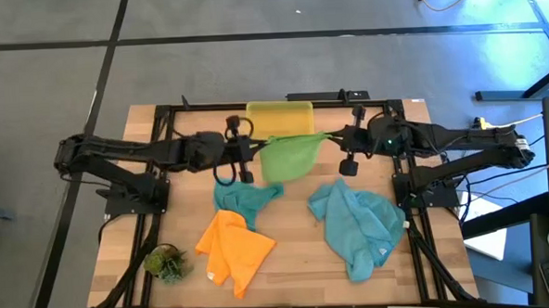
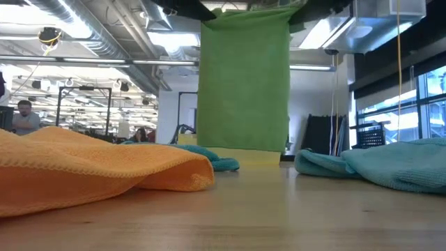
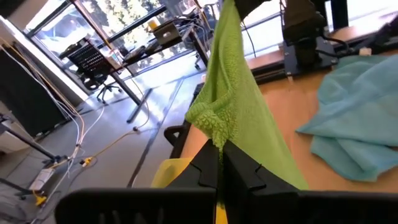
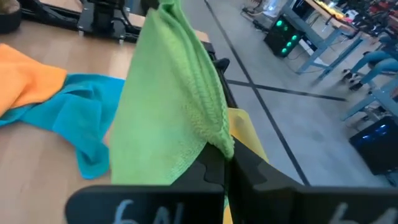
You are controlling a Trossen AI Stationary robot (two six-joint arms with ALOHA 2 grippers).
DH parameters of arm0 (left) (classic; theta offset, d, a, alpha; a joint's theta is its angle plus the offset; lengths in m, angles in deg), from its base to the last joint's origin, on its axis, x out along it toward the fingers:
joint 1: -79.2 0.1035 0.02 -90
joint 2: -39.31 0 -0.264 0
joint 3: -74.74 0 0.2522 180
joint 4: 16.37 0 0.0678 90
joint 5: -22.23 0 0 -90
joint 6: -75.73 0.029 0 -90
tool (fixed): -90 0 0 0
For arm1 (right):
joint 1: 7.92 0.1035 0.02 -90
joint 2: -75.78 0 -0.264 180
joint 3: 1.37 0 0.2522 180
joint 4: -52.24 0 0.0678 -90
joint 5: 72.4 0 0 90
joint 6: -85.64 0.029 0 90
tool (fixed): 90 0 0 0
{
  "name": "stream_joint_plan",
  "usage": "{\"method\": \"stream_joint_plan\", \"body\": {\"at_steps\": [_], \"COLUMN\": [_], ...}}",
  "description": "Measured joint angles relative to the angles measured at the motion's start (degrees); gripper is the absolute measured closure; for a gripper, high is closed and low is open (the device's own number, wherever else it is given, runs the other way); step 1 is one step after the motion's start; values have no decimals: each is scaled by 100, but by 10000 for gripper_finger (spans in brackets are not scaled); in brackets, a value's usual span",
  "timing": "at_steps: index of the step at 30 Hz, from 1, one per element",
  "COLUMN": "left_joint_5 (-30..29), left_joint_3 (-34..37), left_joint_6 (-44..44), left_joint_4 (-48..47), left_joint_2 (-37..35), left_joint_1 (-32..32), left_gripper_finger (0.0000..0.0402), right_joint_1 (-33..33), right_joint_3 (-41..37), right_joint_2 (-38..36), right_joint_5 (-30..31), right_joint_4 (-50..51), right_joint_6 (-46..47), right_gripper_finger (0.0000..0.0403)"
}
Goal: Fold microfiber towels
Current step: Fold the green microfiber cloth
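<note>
A green microfiber towel hangs spread between my two grippers over the far middle of the table, just in front of the yellow bin. My left gripper is shut on its one upper corner and my right gripper on the other. In the low view the green towel hangs flat as one sheet. An orange towel lies crumpled near the front left, with a teal towel bunched behind it. A larger teal towel lies crumpled at the right. My left gripper pinches the green towel's upper corner between its two shut fingers, coming almost level from the table's left. The corner bunches above the fingertips. My right gripper pinches the other upper corner between its shut fingers, coming almost level from the right. The top edge is stretched nearly straight between the grippers, and the lower edge hangs just above the tabletop.
A small green plant tuft sits at the front left corner. The black frame rails run along the table's far edge and sides. Bare wood shows between the orange towel and the large teal one.
</note>
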Motion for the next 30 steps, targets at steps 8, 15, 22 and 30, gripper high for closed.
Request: {"method": "stream_joint_plan", "body": {"at_steps": [8, 15, 22, 30], "left_joint_5": [198, -252, -719, -1118], "left_joint_3": [11, 59, 636, 804], "left_joint_6": [8, -362, -1352, -2510], "left_joint_4": [-151, -400, -9, 603], "left_joint_2": [10, 73, 620, 1741], "left_joint_1": [-40, -1044, -2224, -3305], "left_gripper_finger": [401, 401, 402, 402], "right_joint_1": [-162, 521, 1470, 2532], "right_joint_3": [0, -84, -835, -1667], "right_joint_2": [50, 206, 564, 1314], "right_joint_5": [-430, -217, -204, -432], "right_joint_4": [142, 439, 211, -1218], "right_joint_6": [181, 657, 1600, 2190], "right_gripper_finger": [403, 403, 403, 403]}}
